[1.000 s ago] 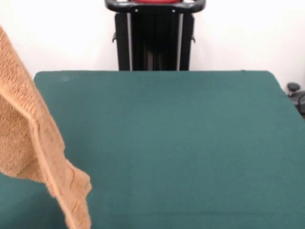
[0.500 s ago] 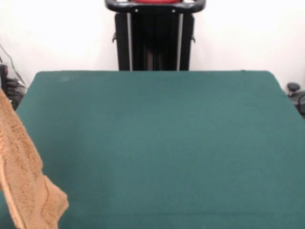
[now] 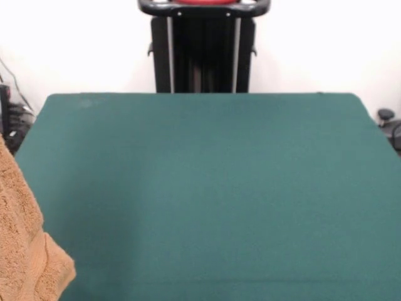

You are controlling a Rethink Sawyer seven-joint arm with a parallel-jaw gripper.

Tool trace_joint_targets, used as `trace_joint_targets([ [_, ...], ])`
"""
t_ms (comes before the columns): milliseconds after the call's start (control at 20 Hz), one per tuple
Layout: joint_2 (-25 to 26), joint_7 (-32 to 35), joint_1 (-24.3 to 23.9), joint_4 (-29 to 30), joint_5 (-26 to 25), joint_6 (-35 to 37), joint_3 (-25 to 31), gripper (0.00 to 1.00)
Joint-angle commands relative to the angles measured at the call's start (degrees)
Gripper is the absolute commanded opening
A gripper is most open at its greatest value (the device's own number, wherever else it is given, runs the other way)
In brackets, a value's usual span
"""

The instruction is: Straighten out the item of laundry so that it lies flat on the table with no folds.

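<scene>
Orange-tan terry-cloth towel (image 3: 22,251), seen from the front only: hanging at the lower left corner, cut off by the left and bottom edges. Now further left and lower than half a second ago, covering less of the scene; a second ago reached well in over the left side. Long axis running steeply, from the left edge down toward the bottom, lower corner pointing right. Looped, nubbly pile; a smoother woven band crossing near the bottom corner. Draped in soft folds, not spread flat. Whether touching the surface below, cannot tell.

Large rectangular desk (image 3: 213,188) with a plain dark green felt-like top, matte and even, otherwise bare. Beyond its far edge, black upright pedestal (image 3: 202,47) with a red cap at the top edge. Hand not visible anywhere; open or closed cannot tell. No overhead view given.
</scene>
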Motion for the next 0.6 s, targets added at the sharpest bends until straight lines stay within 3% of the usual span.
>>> trace_joint_targets([
  [50,-5.0,6.8,8.0,9.2,-7.0,-3.9,-8.2,0.00],
  [600,-6.3,22.6,19.8,9.9,-18.2,-7.9,-21.3,0.00],
])
